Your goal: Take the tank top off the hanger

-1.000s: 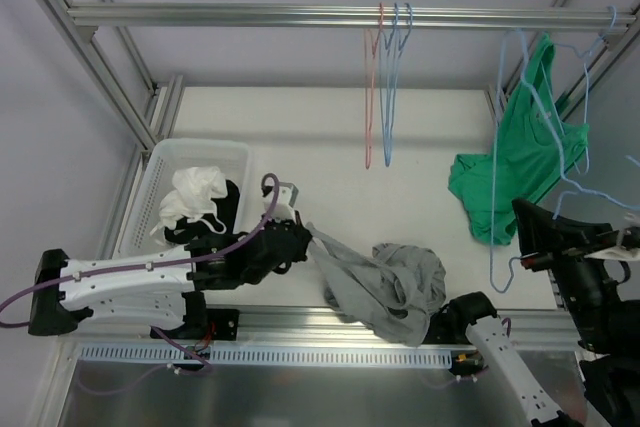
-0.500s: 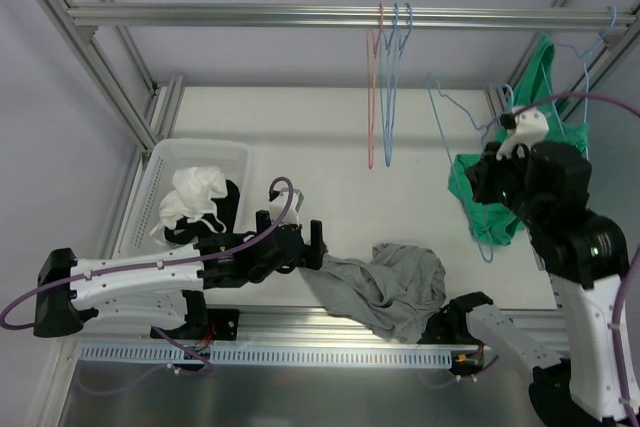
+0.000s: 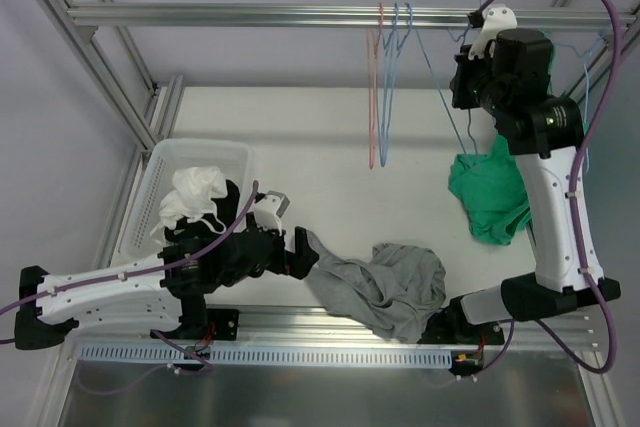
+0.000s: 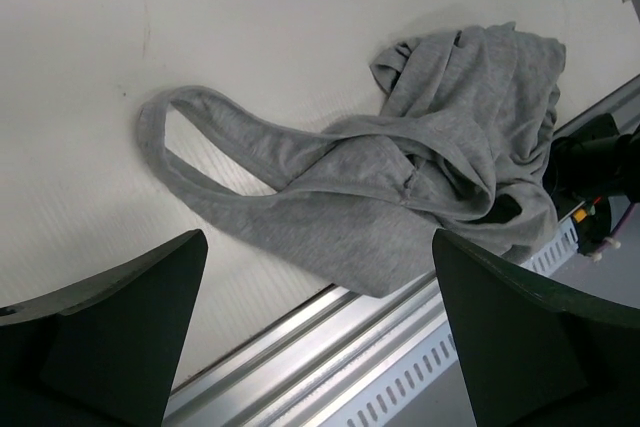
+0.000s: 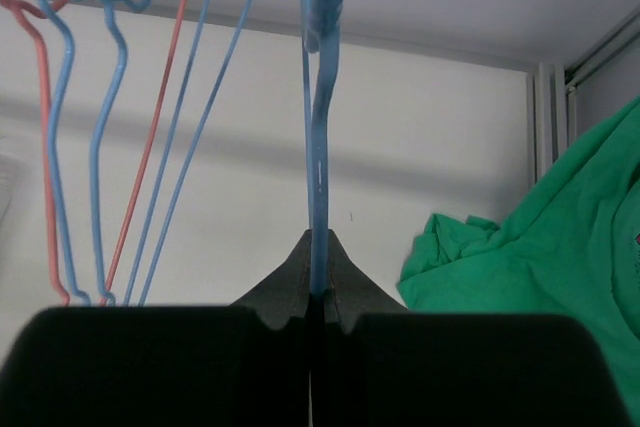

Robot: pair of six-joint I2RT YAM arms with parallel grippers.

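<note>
The grey tank top lies crumpled on the table near its front edge, off any hanger; in the left wrist view the grey tank top shows one strap looped out to the left. My left gripper is open just left of that strap, and between its fingers there is nothing. High up by the top rail, my right gripper is shut on a bare blue wire hanger. In the right wrist view the hanger runs straight up from the closed right gripper.
A green garment hangs at the right, below the right arm. Red and blue empty hangers hang from the aluminium rail. A white basket holding white and black clothes stands at the left.
My left gripper opened, let go of the grey tank top and drew back slightly left. My right arm swung from the lower right up to the rail, carrying the blue hanger.
</note>
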